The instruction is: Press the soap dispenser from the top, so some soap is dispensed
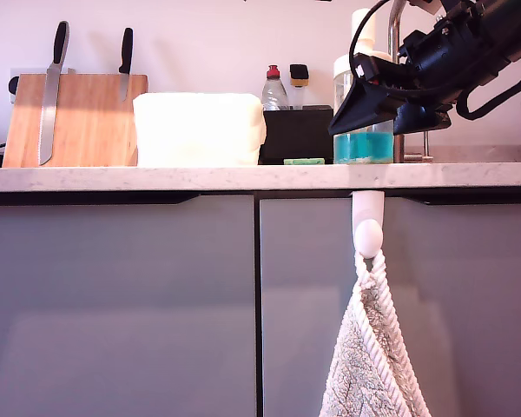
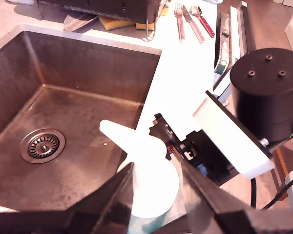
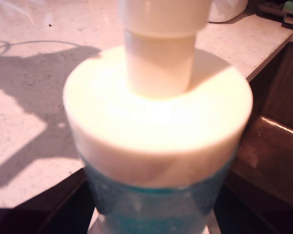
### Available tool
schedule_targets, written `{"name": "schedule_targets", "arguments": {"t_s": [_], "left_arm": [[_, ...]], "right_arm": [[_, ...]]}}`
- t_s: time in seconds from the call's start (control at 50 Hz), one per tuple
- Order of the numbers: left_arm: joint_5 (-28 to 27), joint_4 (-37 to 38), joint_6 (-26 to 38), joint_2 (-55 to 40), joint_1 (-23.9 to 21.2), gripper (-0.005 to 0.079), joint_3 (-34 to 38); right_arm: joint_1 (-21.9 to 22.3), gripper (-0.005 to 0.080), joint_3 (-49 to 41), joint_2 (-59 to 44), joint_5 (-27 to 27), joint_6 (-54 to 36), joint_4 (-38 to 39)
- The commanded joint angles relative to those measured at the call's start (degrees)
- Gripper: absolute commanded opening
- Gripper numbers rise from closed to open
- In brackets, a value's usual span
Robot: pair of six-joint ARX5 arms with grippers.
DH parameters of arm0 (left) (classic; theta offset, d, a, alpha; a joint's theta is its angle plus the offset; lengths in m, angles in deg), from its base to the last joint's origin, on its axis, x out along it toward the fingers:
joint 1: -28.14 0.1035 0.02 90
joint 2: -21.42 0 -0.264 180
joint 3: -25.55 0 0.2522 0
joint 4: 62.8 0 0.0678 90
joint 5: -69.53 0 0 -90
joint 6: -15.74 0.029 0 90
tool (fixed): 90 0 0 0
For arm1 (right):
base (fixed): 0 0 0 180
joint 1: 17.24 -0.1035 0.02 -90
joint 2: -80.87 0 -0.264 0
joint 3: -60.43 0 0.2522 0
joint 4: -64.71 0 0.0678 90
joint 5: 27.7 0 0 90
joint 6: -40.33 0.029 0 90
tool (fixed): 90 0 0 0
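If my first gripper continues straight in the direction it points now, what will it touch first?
Most likely the soap dispenser: in the first wrist view its white pump top sits between the spread fingers of my first gripper, straight ahead. The sink lies beyond. How much gap remains is unclear.

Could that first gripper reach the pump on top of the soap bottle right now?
Probably yes: my first gripper hangs right above the soap dispenser, its plunger uncovered; my second gripper flanks it lower down.

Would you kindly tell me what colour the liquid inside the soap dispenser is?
Teal-blue soap fills the soap dispenser; the exterior view shows it best.
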Motion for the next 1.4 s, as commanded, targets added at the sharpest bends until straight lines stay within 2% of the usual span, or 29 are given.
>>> {"name": "schedule_targets", "arguments": {"t_s": [0.0,0.14,0.62,0.86,1.38], "left_arm": [[-0.09,0.13,0.26,-0.59,-0.15,0.0259,0.24],[-0.09,0.94,0.26,-0.59,-0.15,0.0259,0.24],[-0.11,2.56,0.24,-0.59,-0.15,0.0258,0.24],[-0.09,2.71,0.22,-0.59,-0.15,0.0258,0.24],[-0.04,2.73,0.07,-0.59,-0.15,0.0258,0.24]], "right_arm": [[-1.07,0.0482,0.2,0.44,0.24,0.15,-0.63],[-1.7,0.0507,0.2,0.44,1.92,0.24,-0.63],[-1.81,0.0499,0.2,0.44,3.78,-0.39,-0.61],[-2.19,0.0528,0.2,0.44,5.73,-0.57,-0.76],[-2.58,0.0527,0.22,0.44,5.46,-0.79,-1.49]]}}
